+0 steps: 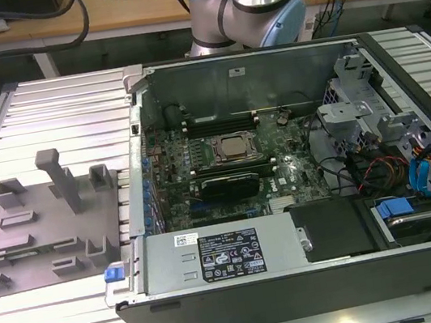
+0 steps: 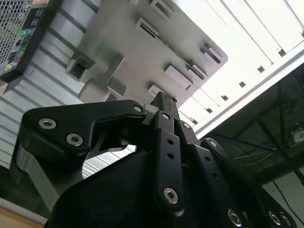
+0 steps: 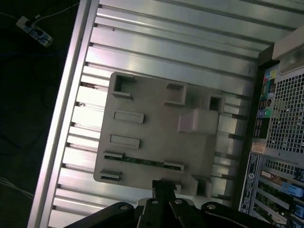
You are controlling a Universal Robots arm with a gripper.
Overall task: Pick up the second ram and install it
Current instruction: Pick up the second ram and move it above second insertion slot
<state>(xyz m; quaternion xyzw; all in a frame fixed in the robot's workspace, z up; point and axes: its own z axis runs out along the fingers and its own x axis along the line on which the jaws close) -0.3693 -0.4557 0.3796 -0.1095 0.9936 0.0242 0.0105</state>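
The slotted aluminium table [image 1: 44, 115] carries everything. On it lies the open computer case [image 1: 301, 287], with its motherboard [image 1: 298, 165] facing up and the processor socket [image 1: 234, 147] near the middle of the board. Behind the case stands the robot arm [image 1: 243, 1], grey with pale blue joint caps. Just beside the case, toward the exterior view's left, the grey fixture plate [image 1: 46, 229] rests flat on the table, with several upright posts and low slots. In the first wrist view the camera looks down on this plate [image 3: 156, 137], and the perforated back wall of the case [image 3: 280, 142] is at one side. The gripper [image 3: 162, 186] hangs over one edge of the plate. Its black fingers are brought together at the tip and nothing is between them. The second wrist view shows the same closed tip [image 2: 161, 100] in front of the plate [image 2: 128, 47]. The second ram [image 3: 142, 162], a thin dark green stick, lies on its long edge in a narrow slot of the plate, near the edge where the gripper is, and the fingers do not touch it.
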